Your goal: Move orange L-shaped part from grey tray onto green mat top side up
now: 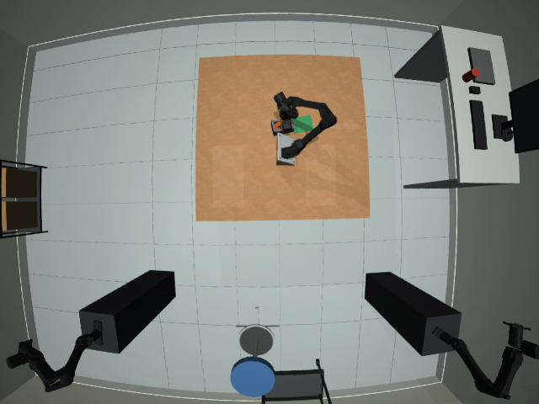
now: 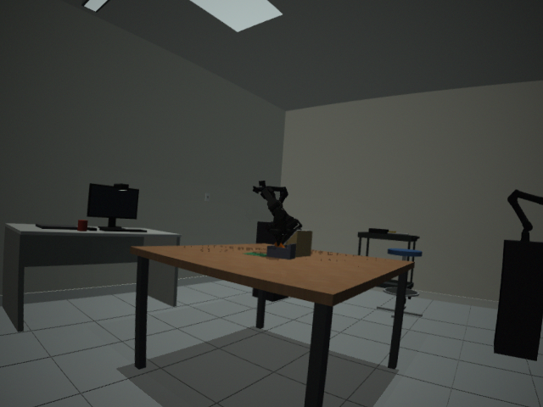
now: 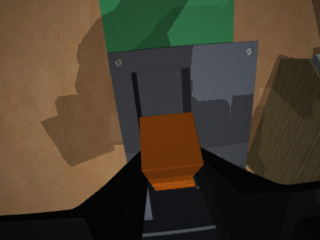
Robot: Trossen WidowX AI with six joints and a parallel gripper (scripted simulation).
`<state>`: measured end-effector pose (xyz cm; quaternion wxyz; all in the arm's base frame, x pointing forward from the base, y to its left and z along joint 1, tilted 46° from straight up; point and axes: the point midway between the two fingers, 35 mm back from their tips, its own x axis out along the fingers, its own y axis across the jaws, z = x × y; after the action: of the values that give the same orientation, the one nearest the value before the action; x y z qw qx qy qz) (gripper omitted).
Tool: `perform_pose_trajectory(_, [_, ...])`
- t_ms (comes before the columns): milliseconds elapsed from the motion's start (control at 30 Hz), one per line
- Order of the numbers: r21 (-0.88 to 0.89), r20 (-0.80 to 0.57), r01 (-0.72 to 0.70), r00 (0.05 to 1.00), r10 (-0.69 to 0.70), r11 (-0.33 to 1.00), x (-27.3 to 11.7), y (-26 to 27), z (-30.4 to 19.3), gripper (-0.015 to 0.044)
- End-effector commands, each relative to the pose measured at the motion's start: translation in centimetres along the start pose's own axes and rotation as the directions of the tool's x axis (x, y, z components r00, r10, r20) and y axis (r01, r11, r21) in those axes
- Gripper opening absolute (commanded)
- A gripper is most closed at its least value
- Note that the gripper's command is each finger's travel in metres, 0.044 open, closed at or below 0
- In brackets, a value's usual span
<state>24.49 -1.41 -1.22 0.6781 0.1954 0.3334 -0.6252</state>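
The orange part is between the fingers of my gripper, which is shut on its raised end. The part stands tilted up out of the pocket in the grey tray. The pocket's far stretch shows empty in the wrist view, between the part and the mat. The part's lower end is mostly hidden behind the raised end and the fingers. The green mat lies flat beside the tray.
A tall block with wood-grain sides and a pale top stands close beside the tray, and the arm's base is on it. The arm bends out over the table on the mat's side.
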Motion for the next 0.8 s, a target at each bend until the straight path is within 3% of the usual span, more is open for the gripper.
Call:
perform_pose_trajectory(0, [0.003,-0.002,-0.003,1.000,0.003,1.000,-0.5,0.1,0.0,0.0000])
perform_pose_trajectory(767, [-0.002,0.000,-0.003,1.000,0.003,1.000,-4.2,0.0,-0.1,0.0000])
